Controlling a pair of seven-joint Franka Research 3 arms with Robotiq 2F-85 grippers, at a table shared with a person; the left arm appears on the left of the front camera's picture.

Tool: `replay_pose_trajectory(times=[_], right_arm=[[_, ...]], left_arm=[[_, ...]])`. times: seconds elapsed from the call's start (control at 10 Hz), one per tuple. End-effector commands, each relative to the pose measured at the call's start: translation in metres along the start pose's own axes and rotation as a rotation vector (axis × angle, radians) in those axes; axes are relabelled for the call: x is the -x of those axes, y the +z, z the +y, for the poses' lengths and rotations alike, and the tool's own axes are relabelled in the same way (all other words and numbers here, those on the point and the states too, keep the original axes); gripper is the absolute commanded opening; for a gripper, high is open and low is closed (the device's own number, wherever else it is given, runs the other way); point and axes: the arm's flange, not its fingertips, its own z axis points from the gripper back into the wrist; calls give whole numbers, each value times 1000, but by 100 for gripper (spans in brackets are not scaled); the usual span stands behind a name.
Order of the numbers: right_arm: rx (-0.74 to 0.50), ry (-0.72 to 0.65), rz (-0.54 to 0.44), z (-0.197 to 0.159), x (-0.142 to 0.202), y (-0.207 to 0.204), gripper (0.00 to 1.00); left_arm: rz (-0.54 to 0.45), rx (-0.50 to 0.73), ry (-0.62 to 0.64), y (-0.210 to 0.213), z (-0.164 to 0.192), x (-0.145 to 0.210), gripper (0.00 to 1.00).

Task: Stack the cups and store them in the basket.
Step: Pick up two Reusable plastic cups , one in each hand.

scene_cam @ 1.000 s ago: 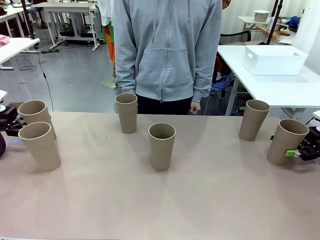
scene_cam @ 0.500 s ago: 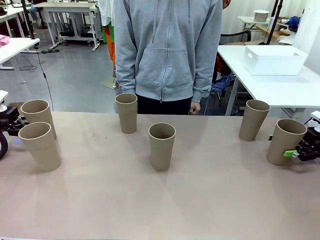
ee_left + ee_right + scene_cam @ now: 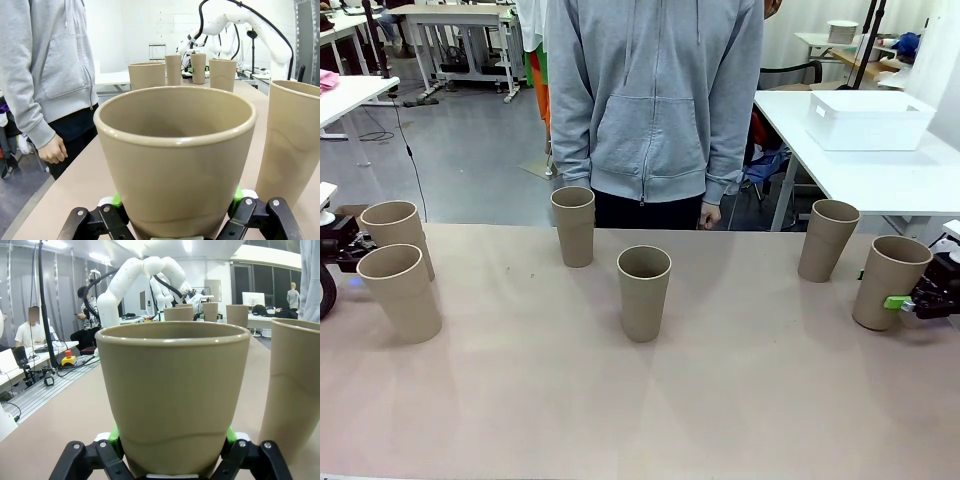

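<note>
The right gripper (image 3: pixel 169 440) is clamped low on a cup (image 3: pixel 172 385), so lift it straight up, clear of the neighbouring cup (image 3: pixel 295 390) beside it.

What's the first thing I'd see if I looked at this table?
Six tan cups standing open-side up across the table catch the eye first. The left gripper sits around the left-end cup, and the right gripper is shut on the right-end cup. A person in a grey hoodie stands at the far side.
</note>
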Motion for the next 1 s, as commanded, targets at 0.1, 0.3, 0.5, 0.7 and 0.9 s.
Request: replay_pose_trajectory(times=[0.1,0.3,0.5,0.7,0.9], right_arm=[[9,24,-64,9,-15,3,40],[1,0,-7,2,-1,2,40],[1,0,-7,2,-1,2,40],[33,32,-27,10,-13,-1,83],[112,94,-20,31,-51,-13,83]], left_arm=[[-12,-30,-18,-3,1,-2,44],[0,-1,-1,0,0,0,57],[0,-1,-1,0,0,0,57],[1,-28,-21,2,-2,-16,85],[0,-85,-48,17,-12,-62,85]])
